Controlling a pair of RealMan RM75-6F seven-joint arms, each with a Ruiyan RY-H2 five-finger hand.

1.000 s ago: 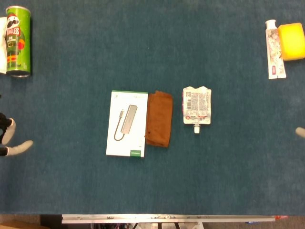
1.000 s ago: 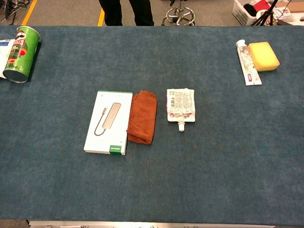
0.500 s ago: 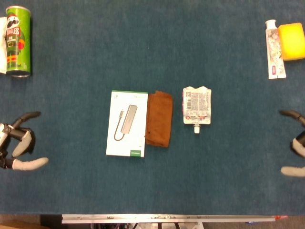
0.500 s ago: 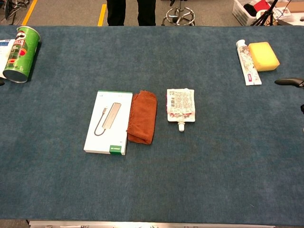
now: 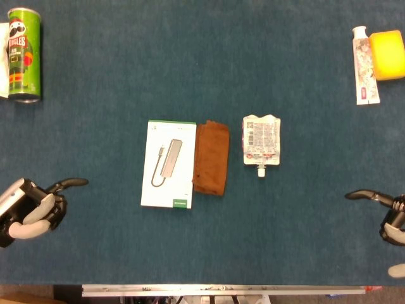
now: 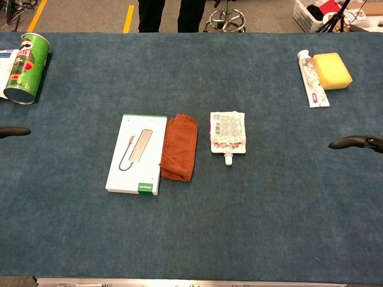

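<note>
On the blue table (image 5: 114,76), the white box (image 5: 168,164) lies lengthwise front-to-back; both hands' fingers (image 5: 71,182) spread, holding nothing.

green can (image 5: 23,54), far left: "Pringles" brand with mascot face | spout pouch (image 5: 261,142), centre: dense print, unreadable | white box (image 5: 168,164): green label, unreadable
</note>
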